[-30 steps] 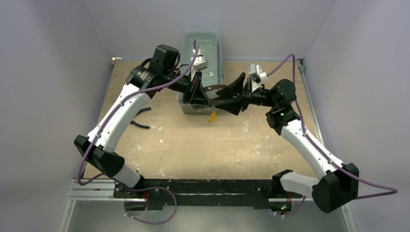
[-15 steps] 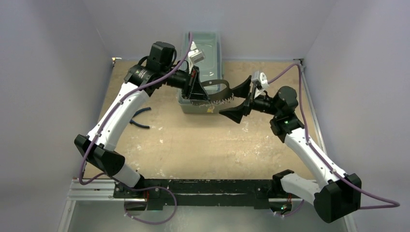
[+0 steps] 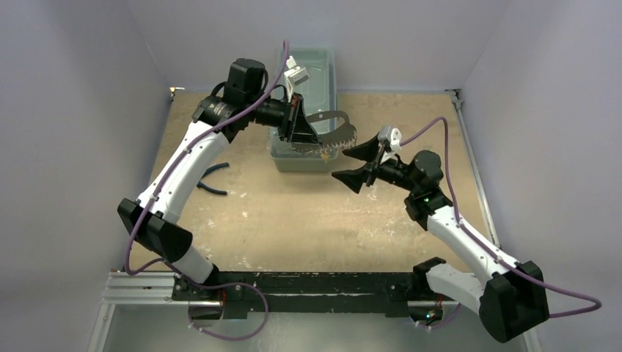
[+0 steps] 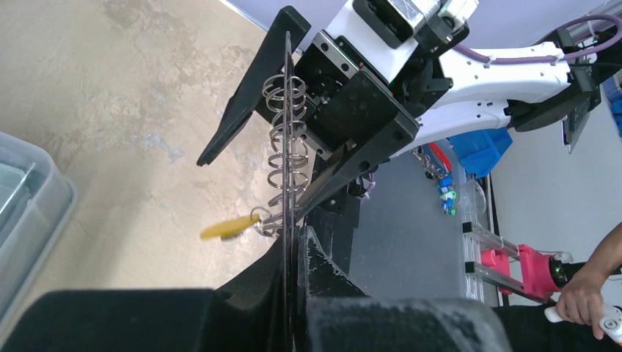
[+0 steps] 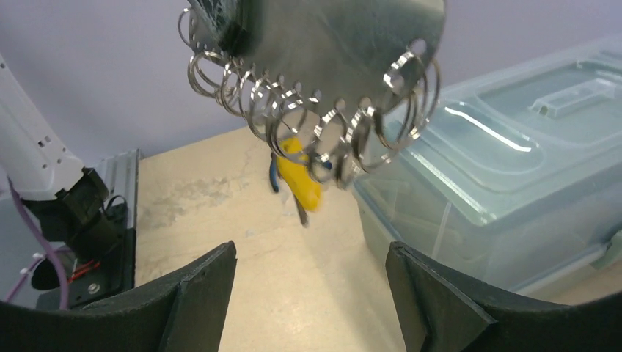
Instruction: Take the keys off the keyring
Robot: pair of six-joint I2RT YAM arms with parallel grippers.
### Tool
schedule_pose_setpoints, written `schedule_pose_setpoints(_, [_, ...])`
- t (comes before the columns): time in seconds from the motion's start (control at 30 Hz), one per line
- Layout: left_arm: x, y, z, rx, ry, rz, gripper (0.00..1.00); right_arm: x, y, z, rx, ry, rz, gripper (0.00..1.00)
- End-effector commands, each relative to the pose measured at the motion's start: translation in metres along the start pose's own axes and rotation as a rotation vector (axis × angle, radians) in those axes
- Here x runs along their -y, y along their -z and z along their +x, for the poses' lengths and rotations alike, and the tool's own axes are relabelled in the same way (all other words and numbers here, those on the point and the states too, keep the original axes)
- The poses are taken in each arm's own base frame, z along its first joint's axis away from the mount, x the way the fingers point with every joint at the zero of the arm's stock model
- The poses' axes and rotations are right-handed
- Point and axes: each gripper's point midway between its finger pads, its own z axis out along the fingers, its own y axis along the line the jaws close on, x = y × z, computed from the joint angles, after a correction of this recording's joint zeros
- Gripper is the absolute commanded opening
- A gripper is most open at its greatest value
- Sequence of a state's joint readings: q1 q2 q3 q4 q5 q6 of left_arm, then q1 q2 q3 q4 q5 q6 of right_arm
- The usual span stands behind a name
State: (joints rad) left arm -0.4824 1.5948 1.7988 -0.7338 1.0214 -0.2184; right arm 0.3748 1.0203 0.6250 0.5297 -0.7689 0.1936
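Over the table (image 3: 293, 213), left hand (image 3: 304, 133) holds keyring (image 5: 345, 44) aloft

The left arm (image 3: 183, 165) rises from its base at the near edge, elbow out to the left and wrist turned toward the middle. The left tool (image 3: 309, 137) is clamped tight on the keyring (image 3: 334, 133). The right arm (image 3: 456, 227) leans in from the right. The right tool (image 3: 340, 164) points at the left one, fingers spread wide, gripping nothing.

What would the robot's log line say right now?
left gripper: shut on keyring | right gripper: open, empty, facing keyring | yellow key: hanging on keyring
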Motion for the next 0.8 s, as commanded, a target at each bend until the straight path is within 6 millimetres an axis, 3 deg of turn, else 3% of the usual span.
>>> schedule_pose_setpoints(0.0, [0.013,0.004,-0.021,0.05,-0.047,0.036,0.0,0.003,-0.012,-0.031,0.134,0.109,0.023,0.79])
schedule_pose_setpoints(0.23, [0.013,0.003,-0.024,0.053,-0.051,0.044,0.0,-0.003,-0.028,-0.04,0.18,0.13,-0.008,0.79])
schedule_pose_setpoints(0.47, [0.012,0.002,-0.025,0.059,-0.05,0.044,0.0,-0.017,-0.041,-0.045,0.218,0.13,-0.048,0.68])
schedule_pose_setpoints(0.77, [0.012,0.002,-0.027,0.07,-0.043,0.051,0.0,-0.01,-0.048,-0.059,0.27,0.159,-0.013,0.61])
